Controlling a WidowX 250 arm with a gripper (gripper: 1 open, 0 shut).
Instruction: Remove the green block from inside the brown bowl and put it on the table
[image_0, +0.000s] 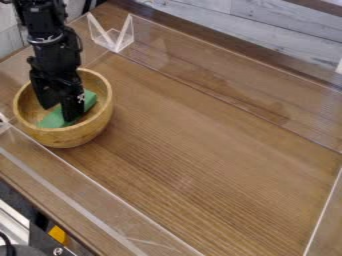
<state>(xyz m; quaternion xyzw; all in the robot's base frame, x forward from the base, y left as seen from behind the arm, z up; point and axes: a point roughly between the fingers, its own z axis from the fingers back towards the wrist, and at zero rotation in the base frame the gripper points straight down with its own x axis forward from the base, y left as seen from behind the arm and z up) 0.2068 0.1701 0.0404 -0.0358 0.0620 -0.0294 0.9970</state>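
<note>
Green block (80, 112) in bowl (98, 132) | long axis near-left to far-right | tool (64, 106) fingers apart, above block's far-left side, contact hard to tell | next: likely straddle the short width

A bright green block (70, 113) lay slanted inside a round, light-brown wooden bowl (94, 131), upright on the wood-grain desk (214, 140) at the frame's left.

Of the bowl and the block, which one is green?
The small flat bar, the green block: it lies inside the bowl, which is light brown.
</note>
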